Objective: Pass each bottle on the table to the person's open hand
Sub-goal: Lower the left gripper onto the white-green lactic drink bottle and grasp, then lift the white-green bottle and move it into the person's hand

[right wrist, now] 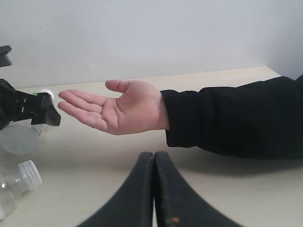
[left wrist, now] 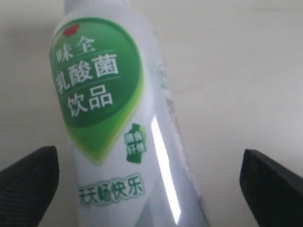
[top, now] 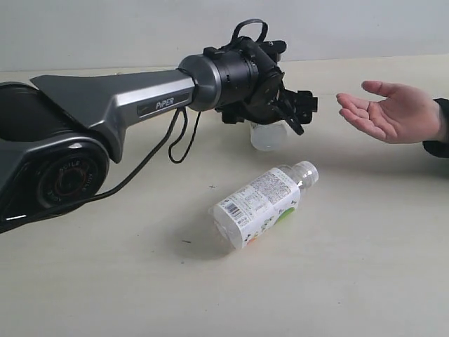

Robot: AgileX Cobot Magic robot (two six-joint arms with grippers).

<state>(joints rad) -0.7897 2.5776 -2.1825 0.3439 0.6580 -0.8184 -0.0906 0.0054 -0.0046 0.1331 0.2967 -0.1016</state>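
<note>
Bottle point(left wrist: 118, 118), cloudy white, green heart-shaped label; white Chinese lettering

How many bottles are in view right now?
2. The cloudy green-label bottle sits inside the open left claw; the white-labelled clear-cap bottle lies on its side on the table, nearer the camera. More may be hidden behind the arm.

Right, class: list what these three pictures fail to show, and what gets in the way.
Green-label bottle: upper part behind the left arm's jaws, exterior view; cap cut off by left wrist view's edge.
White-labelled bottle: small print too tiny to read, exterior view.
Person's hand: forearm cut off at the exterior view's edge.
</note>
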